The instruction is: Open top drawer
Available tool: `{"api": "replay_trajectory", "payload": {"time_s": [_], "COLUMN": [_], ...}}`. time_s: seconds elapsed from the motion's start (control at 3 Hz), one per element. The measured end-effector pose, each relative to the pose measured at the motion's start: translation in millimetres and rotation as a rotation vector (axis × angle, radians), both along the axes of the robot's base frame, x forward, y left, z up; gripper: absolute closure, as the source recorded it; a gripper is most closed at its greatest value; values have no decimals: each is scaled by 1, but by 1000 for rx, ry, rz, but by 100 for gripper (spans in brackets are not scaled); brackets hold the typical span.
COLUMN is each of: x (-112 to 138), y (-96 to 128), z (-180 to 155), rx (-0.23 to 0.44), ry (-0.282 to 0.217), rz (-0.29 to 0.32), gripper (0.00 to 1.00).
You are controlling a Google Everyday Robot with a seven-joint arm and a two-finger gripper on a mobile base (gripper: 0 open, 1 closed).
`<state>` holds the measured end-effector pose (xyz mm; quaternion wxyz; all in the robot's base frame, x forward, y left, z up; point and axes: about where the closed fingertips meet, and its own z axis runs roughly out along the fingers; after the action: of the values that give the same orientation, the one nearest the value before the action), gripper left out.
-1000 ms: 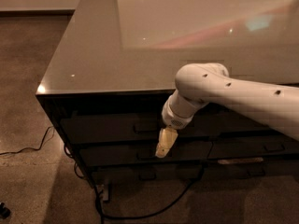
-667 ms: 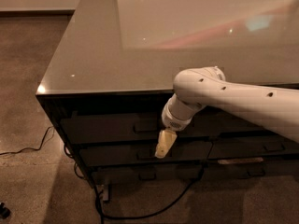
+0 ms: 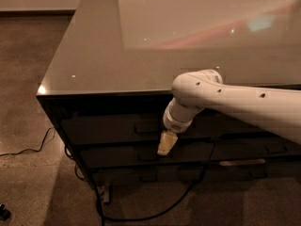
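Observation:
The top drawer (image 3: 101,128) is the uppermost dark front just under the glossy cabinet top (image 3: 117,46). It looks pushed in, flush with the fronts below. Its small rectangular handle (image 3: 146,126) sits at the centre. My gripper (image 3: 166,144), pale yellow at the end of the white arm (image 3: 221,98), hangs in front of the drawers. It is just below and to the right of that handle, over the seam between the top and second drawers. I cannot see it touching the handle.
Below are a second drawer (image 3: 122,155) and a third with like handles, and more fronts to the right (image 3: 244,149). A black cable (image 3: 141,216) loops on the floor under the cabinet; another cable (image 3: 28,149) lies at left. The speckled floor extends left.
The white arm has shifted slightly left and down. The gripper tip stays almost where it was in front of the drawers. The drawer has not moved.

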<state>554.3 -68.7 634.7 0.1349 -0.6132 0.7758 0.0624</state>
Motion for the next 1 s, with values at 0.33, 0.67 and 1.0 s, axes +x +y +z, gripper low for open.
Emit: {"api": "replay_trajectory", "payload": {"time_s": [0.33,0.67,1.0], "x": [-4,-4,-18], "y": [-5,-5,-6], "z": [5,8,19], "rx": [-14,-14,-27], "ry": [10,10,16], "rz": [-7,-7,-1], "gripper": [42,65,88]}}
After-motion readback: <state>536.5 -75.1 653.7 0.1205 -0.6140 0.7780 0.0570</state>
